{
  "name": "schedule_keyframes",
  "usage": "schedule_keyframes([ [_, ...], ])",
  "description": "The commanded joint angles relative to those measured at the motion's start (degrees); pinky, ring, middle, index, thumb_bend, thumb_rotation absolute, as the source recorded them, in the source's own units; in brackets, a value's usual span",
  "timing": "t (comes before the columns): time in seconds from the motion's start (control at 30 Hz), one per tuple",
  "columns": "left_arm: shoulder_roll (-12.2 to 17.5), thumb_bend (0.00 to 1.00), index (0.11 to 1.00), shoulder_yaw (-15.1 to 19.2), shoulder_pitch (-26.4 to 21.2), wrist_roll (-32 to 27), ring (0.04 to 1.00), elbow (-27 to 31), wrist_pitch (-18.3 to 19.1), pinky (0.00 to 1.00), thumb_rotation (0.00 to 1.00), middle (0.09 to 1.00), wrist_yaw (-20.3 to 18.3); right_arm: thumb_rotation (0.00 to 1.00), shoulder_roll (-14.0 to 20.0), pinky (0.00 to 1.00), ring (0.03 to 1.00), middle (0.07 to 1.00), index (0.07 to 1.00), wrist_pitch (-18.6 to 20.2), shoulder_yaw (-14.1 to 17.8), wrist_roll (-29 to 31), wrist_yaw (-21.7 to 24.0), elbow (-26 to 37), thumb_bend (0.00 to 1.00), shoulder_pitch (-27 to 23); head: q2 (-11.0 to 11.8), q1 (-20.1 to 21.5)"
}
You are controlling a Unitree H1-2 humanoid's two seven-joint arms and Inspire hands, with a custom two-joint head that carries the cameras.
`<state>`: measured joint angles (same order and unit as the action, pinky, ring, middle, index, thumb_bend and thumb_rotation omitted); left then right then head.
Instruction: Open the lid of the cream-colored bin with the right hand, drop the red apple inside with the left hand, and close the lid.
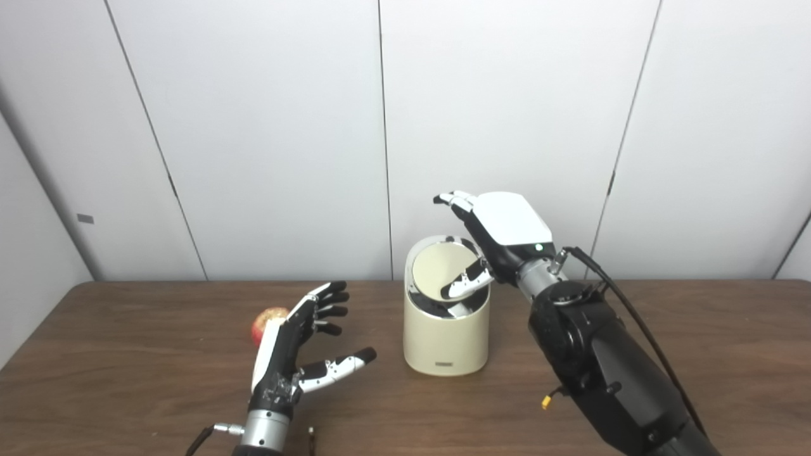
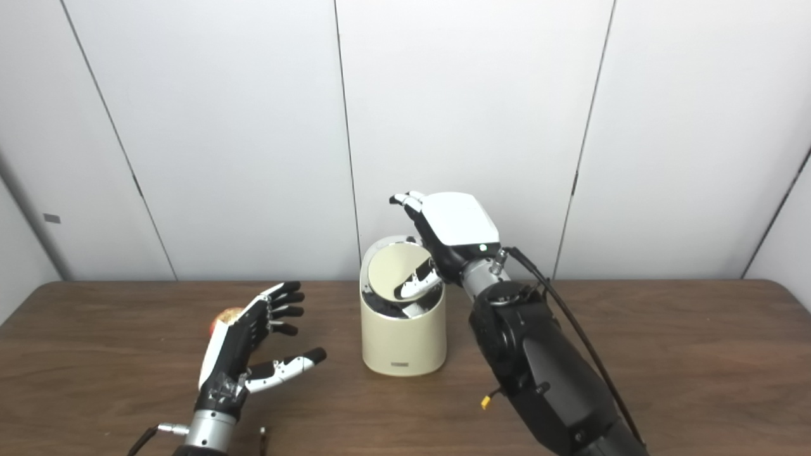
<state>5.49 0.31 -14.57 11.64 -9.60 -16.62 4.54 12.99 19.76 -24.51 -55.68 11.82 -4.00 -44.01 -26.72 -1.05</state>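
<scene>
A: Centre frame, the cream bin [image 1: 446,339] stands on the brown table [image 1: 697,354], its lid [image 1: 439,269] tilted; the right hand [image 1: 500,237] is over it, thumb on the lid.

B: Grasping it?

A: Can't tell. Lower left, the left hand [image 1: 298,345] is spread, holding nothing; the red apple [image 1: 266,321] peeks out behind it.

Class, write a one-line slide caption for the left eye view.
Right hand touches the bin's lid; open left hand beside apple.

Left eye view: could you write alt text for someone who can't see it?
A robot's right hand presses its thumb on the tilted lid of a cream bin on a brown table. Its left hand, fingers spread and empty, is beside a red apple lying on the table.
</scene>
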Motion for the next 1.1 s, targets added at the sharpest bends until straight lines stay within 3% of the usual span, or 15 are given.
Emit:
schedule_keyframes([
  [0.0, 0.3, 0.76, 0.823, 0.2, -1.3, 0.0, 0.732, 1.8, -0.6, 0.62, 0.09, 0.782, 0.4, 0.26, 0.4, 0.63, 0.782, 0.887, 0.865, 0.4, 1.6, 0.3, -0.6, 0.5, 0.87, 0.1, 0.0, 0.1],
  [0.17, 0.5, 0.75, 0.821, 0.1, -1.4, -0.3, 0.730, 1.3, -1.0, 0.61, 0.07, 0.780, 0.2, 0.36, -1.7, 0.61, 0.758, 0.849, 0.856, -0.7, 5.4, 4.9, -3.1, 1.8, 0.73, 1.2, 0.2, 0.2],
  [0.4, 0.7, 0.75, 0.821, 0.0, -1.4, -0.2, 0.729, 1.0, -1.4, 0.62, 0.09, 0.780, 0.2, 0.44, -2.3, 0.67, 0.802, 0.855, 0.863, -1.2, 9.9, 10.2, -5.3, 3.7, 0.68, 2.9, 0.4, 0.0],
  [0.67, 0.8, 0.75, 0.821, 0.3, -1.3, -0.8, 0.725, 1.3, -1.3, 0.61, 0.08, 0.779, 0.1, 0.38, -1.0, 0.59, 0.740, 0.821, 0.843, -3.2, 15.6, 15.7, -9.2, 4.9, 0.66, 7.2, 0.3, 0.0],
  [0.8, 1.0, 0.75, 0.818, 0.6, -1.4, -0.7, 0.719, 1.1, -1.7, 0.61, 0.08, 0.776, 0.1, 0.32, -1.1, 0.59, 0.745, 0.817, 0.831, -8.7, 19.7, 22.5, -12.5, 4.0, 0.65, 11.7, 0.2, 0.1],
  [1.07, 1.5, 0.75, 0.815, 0.7, -1.8, -0.3, 0.718, 0.4, -1.7, 0.60, 0.08, 0.772, 0.3, 0.36, -1.8, 0.64, 0.761, 0.842, 0.844, -23.2, 21.3, 30.8, -17.8, 0.1, 0.70, 21.0, 0.0, 1.1],
])
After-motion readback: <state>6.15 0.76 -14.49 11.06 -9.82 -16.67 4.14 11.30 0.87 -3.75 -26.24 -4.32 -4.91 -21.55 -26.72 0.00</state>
